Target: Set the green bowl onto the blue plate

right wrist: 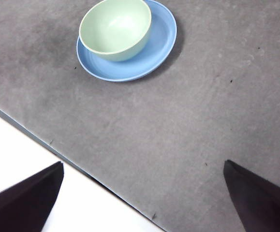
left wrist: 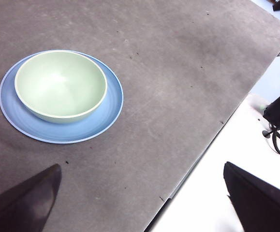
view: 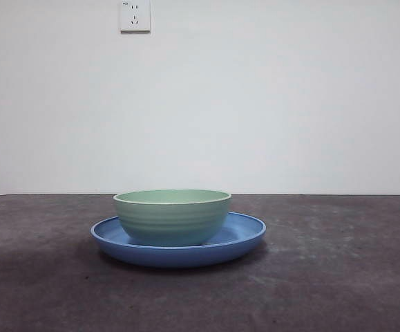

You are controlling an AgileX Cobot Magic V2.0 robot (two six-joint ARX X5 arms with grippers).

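Front view: green bowl (view: pixel 172 216) is sitting upright in blue plate (view: pixel 244 232), left of center, on tabletop (view: pixel 338 277); wrist views: left claw (left wrist: pixel 142 200) and right claw (right wrist: pixel 142 198) are both hanging spread wide, empty, well apart from it.

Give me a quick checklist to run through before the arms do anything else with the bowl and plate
1. Green bowl sits on the blue plate: ok.
2. Bowl upright, rim level in the front view: ok.
3. Bowl centred on the plate: not ok; in both wrist views it sits off-centre, though fully inside the rim.
4. Left gripper clear of the dishes, jaws wide apart, holding nothing: ok.
5. Right gripper clear of the dishes, jaws wide apart, holding nothing: ok.
6. Plate well in from the edge of the table: ok.
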